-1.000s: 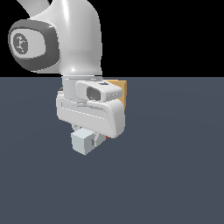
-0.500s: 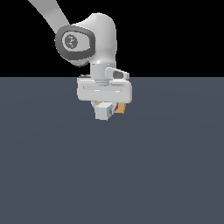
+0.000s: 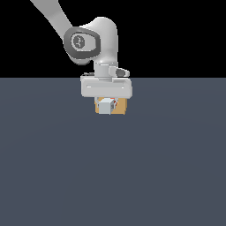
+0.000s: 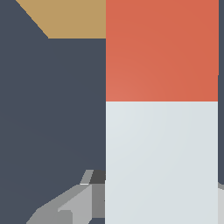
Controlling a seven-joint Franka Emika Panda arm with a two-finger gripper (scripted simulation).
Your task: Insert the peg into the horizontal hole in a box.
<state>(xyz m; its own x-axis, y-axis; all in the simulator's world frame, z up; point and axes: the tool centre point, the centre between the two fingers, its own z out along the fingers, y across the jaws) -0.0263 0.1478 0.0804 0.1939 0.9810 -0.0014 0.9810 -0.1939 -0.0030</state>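
fingers (image 3: 106, 105) clamp the peg (image 4: 162, 131), its red end beside the box (image 4: 74, 19) edge, bare floor (image 3: 113, 167) all round.

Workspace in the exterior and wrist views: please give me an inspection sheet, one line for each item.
Surface: flat dark grey-blue floor, bare where visible.
Job's things: long square bar peg, pale grey-white part near the camera, red-orange end pointing toward the small tan box; the hole is not visible.
Clutter: nothing seen.
End effector: white end effector directly in front of the box, holding the peg.
Cables: nothing seen.
Surroundings: black background above the floor.
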